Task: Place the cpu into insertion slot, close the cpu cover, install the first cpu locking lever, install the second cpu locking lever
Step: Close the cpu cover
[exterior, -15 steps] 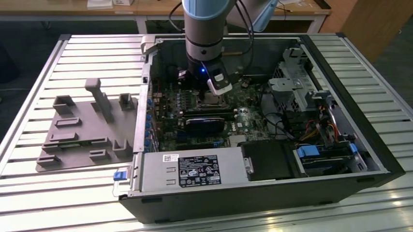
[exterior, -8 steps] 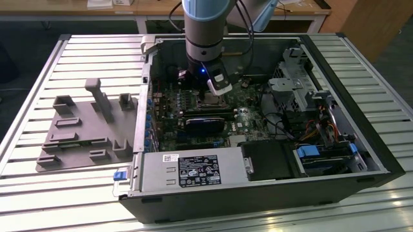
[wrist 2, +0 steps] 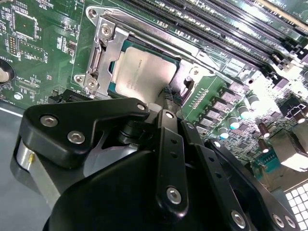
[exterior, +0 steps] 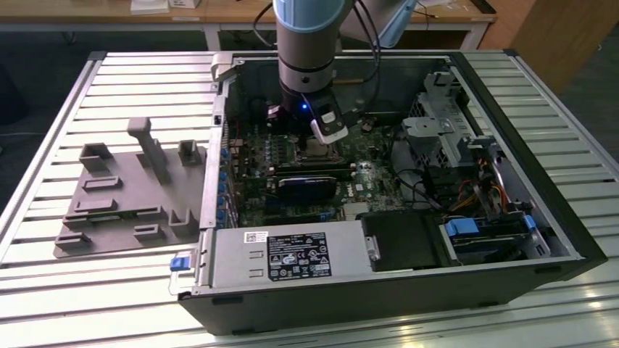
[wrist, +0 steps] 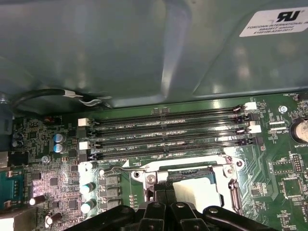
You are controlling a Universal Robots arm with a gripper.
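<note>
While the cpu (wrist 2: 142, 72) lies in the insertion slot (wrist 2: 102, 55), the jaws hang pressed together just above it.

**Print on case, supply, chip and board**

We see a white sticker (wrist: 274, 21) with dark print on the case wall (wrist: 120, 48). A black label (exterior: 298, 259) sits on the power supply (exterior: 232, 262). There is faint engraving on the cpu (wrist 2: 142, 72) and tiny white lettering beside the memory slots (wrist: 168, 130).

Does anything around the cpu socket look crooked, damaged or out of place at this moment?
Nothing stands out. The cpu lies flat and square in the slot, the board looks undamaged, and the gripper hangs at the cpu's edge with jaws shut.
</note>
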